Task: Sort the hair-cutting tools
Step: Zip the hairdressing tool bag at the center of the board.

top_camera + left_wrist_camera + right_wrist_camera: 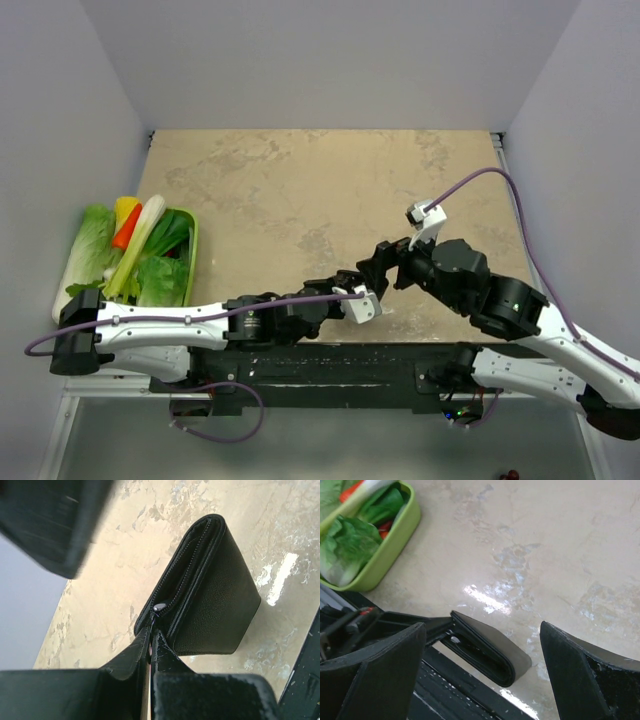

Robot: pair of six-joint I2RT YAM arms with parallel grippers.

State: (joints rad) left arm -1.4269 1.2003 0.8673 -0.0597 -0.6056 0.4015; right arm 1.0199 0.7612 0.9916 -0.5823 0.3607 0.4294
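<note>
Where the left wrist camera looks along its own fingers, the left gripper (151, 645) is pinched tight on the near edge of a black folding fabric case (215, 595), right below a small metal zip slider (160, 607). A zip (186, 562) runs along the case's folded edge, and the case is unzipped, its mouth open. Under it lies the mottled beige table (110, 580); the case is held up off it.

Seen from the right wrist, the right gripper (482, 626) has its two black fingers spread wide, one on each side of the frame, holding nothing. The case is between and beyond them, apart from both, near the table's front edge. A lime-green plastic tray (395, 545) holding lettuce (340, 545) and other vegetables sits at upper left, well apart.

From the top camera, both arms meet near the table's front centre, the left arm (150, 325) reaching in from the left and the right arm (520, 310) from the right; they hide the case. The tray sits by the left wall. No hair-cutting tools show in any view, so their place cannot be told.
</note>
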